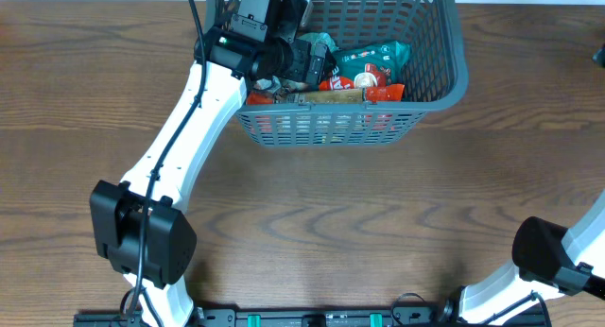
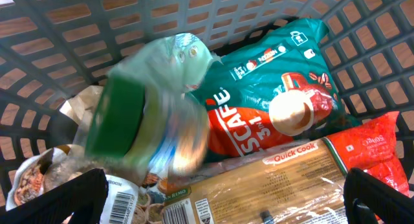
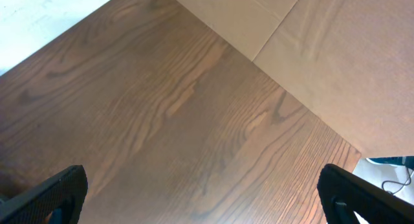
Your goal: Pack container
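The dark grey slotted basket [image 1: 444, 86] stands at the back of the table and holds several packets. My left gripper [image 1: 315, 62] is inside it, open [image 2: 223, 201], with nothing between its fingers. In the left wrist view a blurred clear jar with a green lid is in front of the fingers, above the pile. Under it lie a teal and red coffee packet [image 2: 272, 101], a brown "Quick Cook" packet [image 2: 278, 185] and a red packet [image 2: 372, 146]. My right gripper [image 3: 204, 198] is open and empty over bare wood, far from the basket.
The basket's lattice walls [image 2: 58, 36] close in the left gripper on the left and the back. The right arm [image 1: 558, 261] is at the front right corner of the table. The table edge and a tan floor [image 3: 336, 56] show in the right wrist view.
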Controlling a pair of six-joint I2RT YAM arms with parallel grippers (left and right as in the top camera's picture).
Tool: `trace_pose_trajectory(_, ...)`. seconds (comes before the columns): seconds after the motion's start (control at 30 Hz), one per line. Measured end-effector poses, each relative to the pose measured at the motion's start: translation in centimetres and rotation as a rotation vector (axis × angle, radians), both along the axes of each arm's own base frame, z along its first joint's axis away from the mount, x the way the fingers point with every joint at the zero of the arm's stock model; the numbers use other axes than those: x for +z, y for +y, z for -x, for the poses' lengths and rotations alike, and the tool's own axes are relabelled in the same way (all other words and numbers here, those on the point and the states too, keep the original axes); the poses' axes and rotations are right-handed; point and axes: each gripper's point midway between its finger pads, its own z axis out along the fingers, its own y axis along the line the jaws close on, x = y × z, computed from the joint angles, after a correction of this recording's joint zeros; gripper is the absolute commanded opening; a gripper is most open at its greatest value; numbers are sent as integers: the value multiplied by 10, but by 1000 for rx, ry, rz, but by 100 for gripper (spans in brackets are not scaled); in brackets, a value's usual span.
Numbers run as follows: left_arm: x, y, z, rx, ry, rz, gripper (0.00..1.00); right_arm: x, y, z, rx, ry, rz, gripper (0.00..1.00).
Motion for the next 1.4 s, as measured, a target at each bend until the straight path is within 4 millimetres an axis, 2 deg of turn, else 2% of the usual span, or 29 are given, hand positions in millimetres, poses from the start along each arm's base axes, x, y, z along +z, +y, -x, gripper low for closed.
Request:
trace_pose_trajectory(0.13,1,6,-2,15,-3,-7,99,0,0,0,-1,0,0,99)
trace_pose_trajectory(0.23,9,25,-4,67,-15,-40,99,0,0,0,0,0,0,99)
trace_pose_trajectory(0.3,23,42,-6,109,-35,-55,99,0,0,0,0,0,0,99)
trace_pose_trajectory(0.43,82,85,-1,206,-121,-54,99,0,0,0,0,0,0,99)
trace_pose_trajectory(0.53,141,119,18,279,-224,-30,99,0,0,0,-1,1,0,99)
trace_pose_trajectory(0.63,184,150,50,344,-293,-28,98,0,0,0,0,0,0,99)
trace_pose_trajectory(0.7,197,172,79,400,-296,-62,99,0,0,0,0,0,0,99)
trace_pose_trajectory(0.83,195,211,132,511,-235,-173,99,0,0,0,0,0,0,99)
trace_pose_trajectory(0.93,189,226,153,552,-191,-231,99,0,0,0,-1,0,0,99)
trace_pose_trajectory(1.2,176,238,180,579,-112,-297,98,0,0,0,0,0,0,99)
trace_pose_trajectory(1.4,173,240,186,582,-90,-315,99,0,0,0,0,0,0,99)
